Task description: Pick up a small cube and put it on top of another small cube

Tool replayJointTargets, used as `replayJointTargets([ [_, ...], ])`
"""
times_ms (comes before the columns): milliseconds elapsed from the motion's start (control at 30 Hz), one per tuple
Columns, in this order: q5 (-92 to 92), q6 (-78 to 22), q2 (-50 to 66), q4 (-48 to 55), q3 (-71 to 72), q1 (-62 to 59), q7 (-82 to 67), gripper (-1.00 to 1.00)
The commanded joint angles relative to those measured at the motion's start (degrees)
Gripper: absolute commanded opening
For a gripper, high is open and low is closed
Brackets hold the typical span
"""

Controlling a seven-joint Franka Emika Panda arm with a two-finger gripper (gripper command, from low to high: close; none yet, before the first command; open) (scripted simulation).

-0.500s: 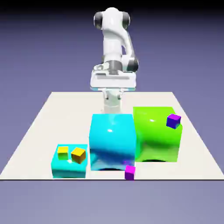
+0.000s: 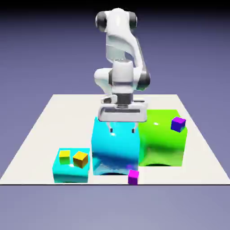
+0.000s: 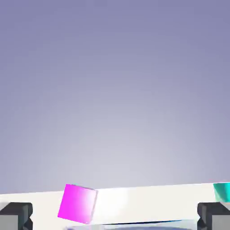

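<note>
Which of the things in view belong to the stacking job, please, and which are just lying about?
For the job:
- magenta cube
- violet cube
- tool, open

Just lying about:
- yellow cube
- orange cube
- large blue block
- green block
- low turquoise block

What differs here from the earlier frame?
The arm has reached forward toward the camera, bringing its open jaws over the big blue block. Nothing was gripped or released. The magenta cube, violet cube and other blocks stayed put.
</note>
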Motion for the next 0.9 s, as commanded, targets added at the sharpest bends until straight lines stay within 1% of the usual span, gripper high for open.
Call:
replayJointTargets([
  [0,-0.1,-1.8,2.1,1.7,0.6,-0.5,0.8,0.00],
  [567,-1.5,-32.9,37.4,31.4,10.9,-7.3,13.6,0.00],
  [633,-1.5,-33.7,38.2,32.1,11.2,-7.5,13.9,0.00],
  [733,-2.6,-26.2,42.1,28.4,10.2,-6.6,14.3,0.00],
  [767,-2.7,-25.3,42.6,28.0,10.1,-6.5,14.3,0.00],
  [800,-2.7,-25.3,42.6,28.0,10.1,-6.5,14.3,-1.00],
  [833,-2.7,-25.3,42.6,28.0,10.1,-6.5,14.3,-1.00],
  [867,-2.3,-27.8,41.3,29.2,10.4,-6.8,14.2,-1.00],
])
